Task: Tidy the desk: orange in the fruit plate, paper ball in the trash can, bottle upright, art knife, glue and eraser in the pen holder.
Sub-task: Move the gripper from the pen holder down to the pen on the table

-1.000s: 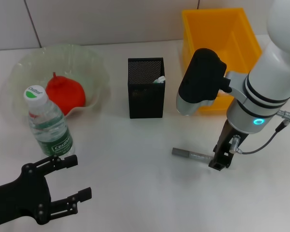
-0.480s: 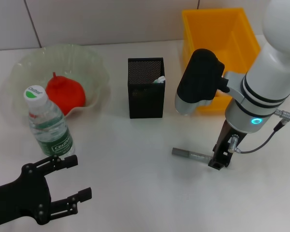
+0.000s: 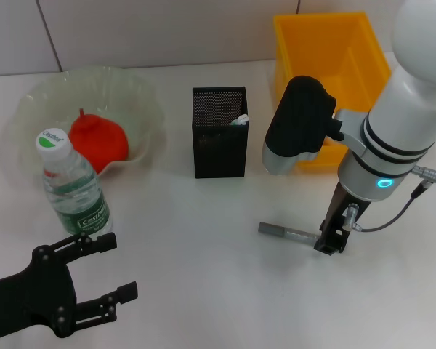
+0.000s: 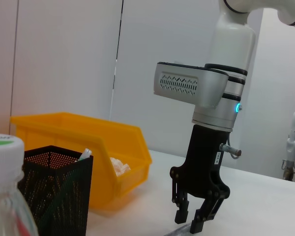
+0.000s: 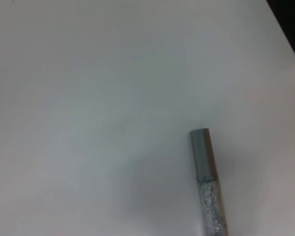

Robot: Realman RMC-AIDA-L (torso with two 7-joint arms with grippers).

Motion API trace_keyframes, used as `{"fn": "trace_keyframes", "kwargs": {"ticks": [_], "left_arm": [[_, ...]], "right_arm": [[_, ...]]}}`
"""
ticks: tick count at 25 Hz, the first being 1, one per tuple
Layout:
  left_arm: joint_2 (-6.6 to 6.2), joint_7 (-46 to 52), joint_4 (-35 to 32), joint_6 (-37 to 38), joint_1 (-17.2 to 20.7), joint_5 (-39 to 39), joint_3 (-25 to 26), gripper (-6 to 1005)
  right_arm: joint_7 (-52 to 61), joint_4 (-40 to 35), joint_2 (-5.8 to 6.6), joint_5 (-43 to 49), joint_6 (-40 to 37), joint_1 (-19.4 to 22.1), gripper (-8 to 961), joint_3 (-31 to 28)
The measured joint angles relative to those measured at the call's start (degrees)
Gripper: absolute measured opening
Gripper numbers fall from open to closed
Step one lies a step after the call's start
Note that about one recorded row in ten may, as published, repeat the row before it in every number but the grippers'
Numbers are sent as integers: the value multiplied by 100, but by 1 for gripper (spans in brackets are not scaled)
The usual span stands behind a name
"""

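A grey art knife lies flat on the white desk; its end shows in the right wrist view. My right gripper points down at the knife's right end. In the left wrist view this gripper has its fingers apart just above the table. The orange rests in the pale green fruit plate. The bottle stands upright in front of the plate. A white item pokes out of the black mesh pen holder. A paper ball lies in the yellow trash can. My left gripper hangs open near the bottle.
The pen holder stands mid-table, left of the yellow bin and behind the knife. A tiled wall runs along the back edge. A grey cable loops off the right wrist.
The right arm's body has drifted very slightly left; its gripper stays at the knife's end. Nothing else has moved.
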State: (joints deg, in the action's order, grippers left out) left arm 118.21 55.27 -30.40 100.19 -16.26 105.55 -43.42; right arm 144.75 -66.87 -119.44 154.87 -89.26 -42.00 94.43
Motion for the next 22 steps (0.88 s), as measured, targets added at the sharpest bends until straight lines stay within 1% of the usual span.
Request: {"fn": "trace_keyframes", "kwargs": {"ticks": [6, 11, 22], "left_arm": [[0, 7, -1, 5, 0, 0, 0, 802], [0, 15, -1, 6, 0, 0, 0, 802], [0, -4, 17, -4, 5, 0, 0, 802]], "right_arm": [[0, 1, 0, 0, -1, -7, 300, 26], [0, 74, 0, 0, 24, -20, 302, 217], [-71, 89, 9, -12, -14, -44, 229, 232]]}}
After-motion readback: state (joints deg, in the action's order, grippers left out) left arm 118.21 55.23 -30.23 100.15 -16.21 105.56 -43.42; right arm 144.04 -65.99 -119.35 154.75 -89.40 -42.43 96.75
